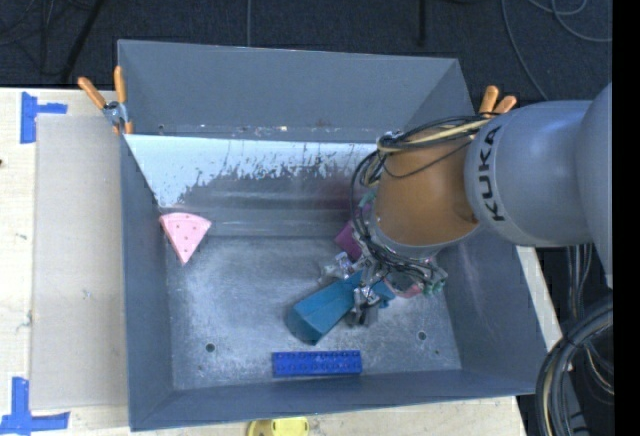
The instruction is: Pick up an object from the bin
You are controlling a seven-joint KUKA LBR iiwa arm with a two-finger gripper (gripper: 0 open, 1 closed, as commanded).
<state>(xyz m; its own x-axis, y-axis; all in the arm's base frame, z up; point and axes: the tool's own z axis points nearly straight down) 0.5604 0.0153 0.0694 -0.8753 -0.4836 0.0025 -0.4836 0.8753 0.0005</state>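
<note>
Four things lie in the bin [300,104]: a pink wedge [186,233] at the left, a flat blue bar [316,363] near the front wall, a purple piece [346,239] half hidden under the wrist, and a teal block [318,312] right of centre, lying slantwise with its lower end toward the bar. The hand [363,296] is down at the block's upper right end, touching it or just beside it. Whether it is wide or narrow cannot be told, as the wrist covers it. The step in hand looks like the grasp on the block. To do it well, the arm should set the hand across the block's narrow width, close firmly before any lift, and rise straight, clear of the purple piece behind and the bar in front.
</note>
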